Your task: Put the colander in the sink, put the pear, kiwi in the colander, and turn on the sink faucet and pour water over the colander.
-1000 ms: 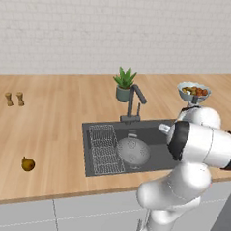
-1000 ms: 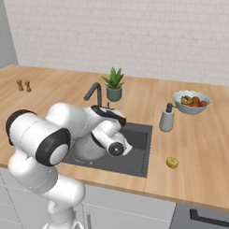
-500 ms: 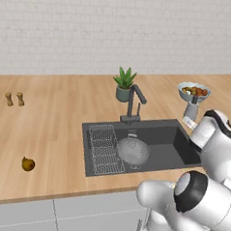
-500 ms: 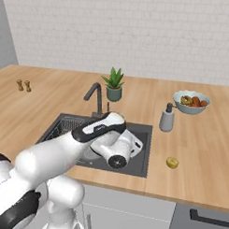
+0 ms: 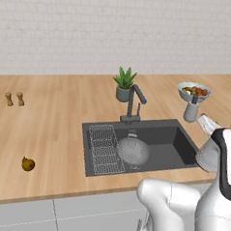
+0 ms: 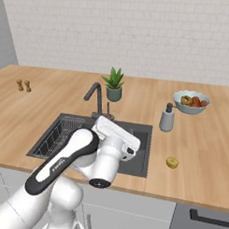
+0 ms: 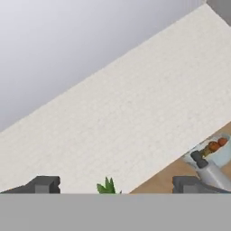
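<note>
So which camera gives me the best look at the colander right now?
The left base view: the colander sits unobstructed in the sink, beside the wire rack. In the right base view the arm covers that part of the basin.

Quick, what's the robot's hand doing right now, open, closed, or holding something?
Hand: open, its two fingertips spread wide apart in the hand view, nothing between them.

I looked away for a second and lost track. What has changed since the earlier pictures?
Only the arm moved: it is still over the sink, and the hand now points up at the wall. Nothing was grasped or released. The colander stays in the sink, the pear on the left counter, and the faucet unchanged.
</note>
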Motion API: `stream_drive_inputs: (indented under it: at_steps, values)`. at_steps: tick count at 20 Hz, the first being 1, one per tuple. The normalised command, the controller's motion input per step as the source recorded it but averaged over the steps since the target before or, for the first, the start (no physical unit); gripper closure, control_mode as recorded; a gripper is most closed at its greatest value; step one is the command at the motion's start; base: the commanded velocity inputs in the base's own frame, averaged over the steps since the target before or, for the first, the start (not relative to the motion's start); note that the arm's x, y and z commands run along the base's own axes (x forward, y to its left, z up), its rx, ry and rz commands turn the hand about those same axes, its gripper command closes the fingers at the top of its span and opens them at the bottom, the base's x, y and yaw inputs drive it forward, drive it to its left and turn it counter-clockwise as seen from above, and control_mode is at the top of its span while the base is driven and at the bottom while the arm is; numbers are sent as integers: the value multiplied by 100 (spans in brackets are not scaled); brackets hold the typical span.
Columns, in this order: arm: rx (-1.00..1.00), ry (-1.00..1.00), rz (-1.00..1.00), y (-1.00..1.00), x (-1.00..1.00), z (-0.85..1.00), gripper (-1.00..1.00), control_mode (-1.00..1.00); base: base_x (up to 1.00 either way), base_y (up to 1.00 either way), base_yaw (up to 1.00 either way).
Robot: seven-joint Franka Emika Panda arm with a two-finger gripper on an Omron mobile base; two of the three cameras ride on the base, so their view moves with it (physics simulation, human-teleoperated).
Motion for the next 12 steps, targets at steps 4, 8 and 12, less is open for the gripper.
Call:
stream_drive_inputs:
  at_steps: [4, 8, 12]
  values:
    - [-18, -10, 0, 19, -70, 100, -100, -100, 0, 0, 0]
    - [-46, -3, 0, 38, -56, 89, -100, -100, 0, 0, 0]
    - [-69, 5, 11, 88, -17, 43, -100, -100, 0, 0, 0]
